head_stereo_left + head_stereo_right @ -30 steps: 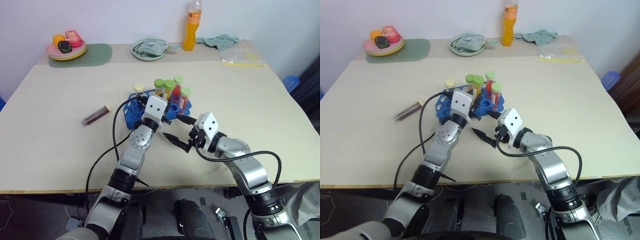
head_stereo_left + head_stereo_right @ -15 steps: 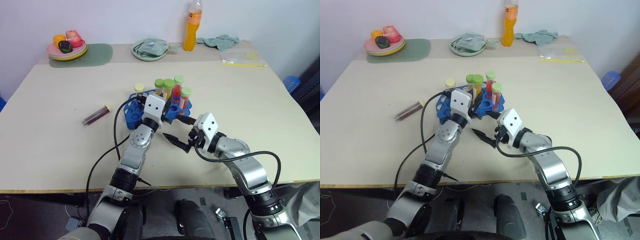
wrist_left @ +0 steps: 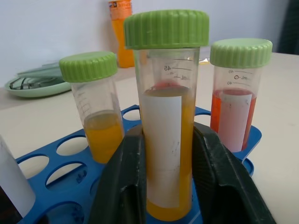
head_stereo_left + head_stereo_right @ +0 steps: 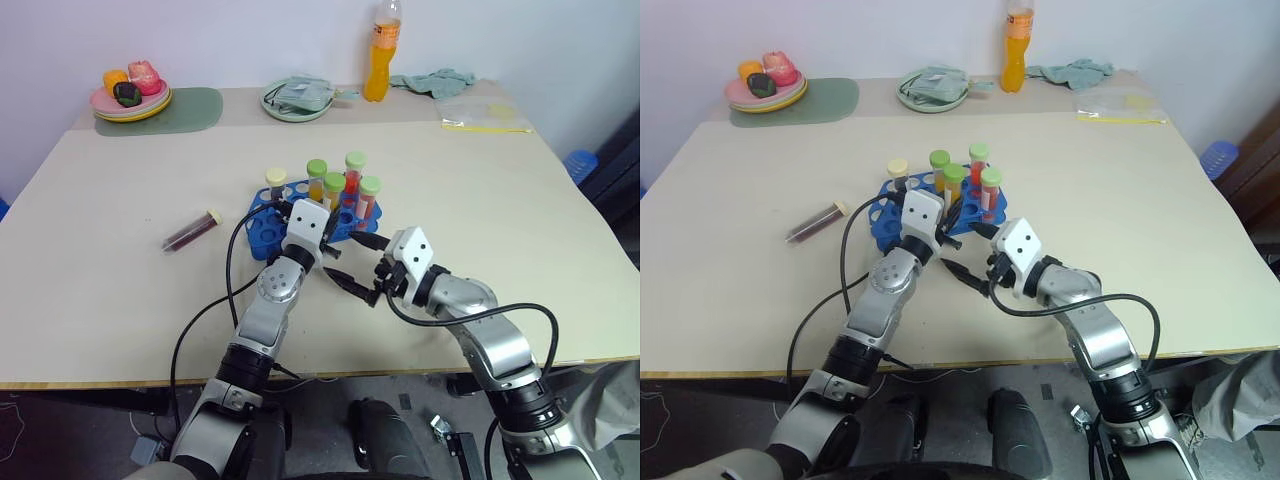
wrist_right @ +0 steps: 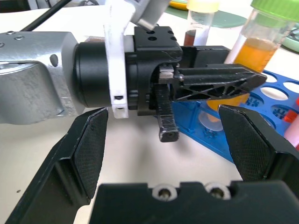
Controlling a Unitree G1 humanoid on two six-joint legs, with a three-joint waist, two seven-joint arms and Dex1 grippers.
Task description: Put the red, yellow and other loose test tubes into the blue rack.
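Head stereo pair — high, facing down over the table (image 4: 120, 270); wrist cameras — close, both sharing the blue rack (image 3: 56, 163).

five racked tubes (image 4: 346, 185), one loose tube (image 4: 191, 231)

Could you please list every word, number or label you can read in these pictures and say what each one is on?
"45" and "mL": volume marks near the top of the yellow tube between the left gripper fingers.
"45" and "40": marks on the red tube beside it.
White labels on both tubes: blank from here.
Marks on the second yellow tube: too faint to read.
Orange bottle label: too small to read.
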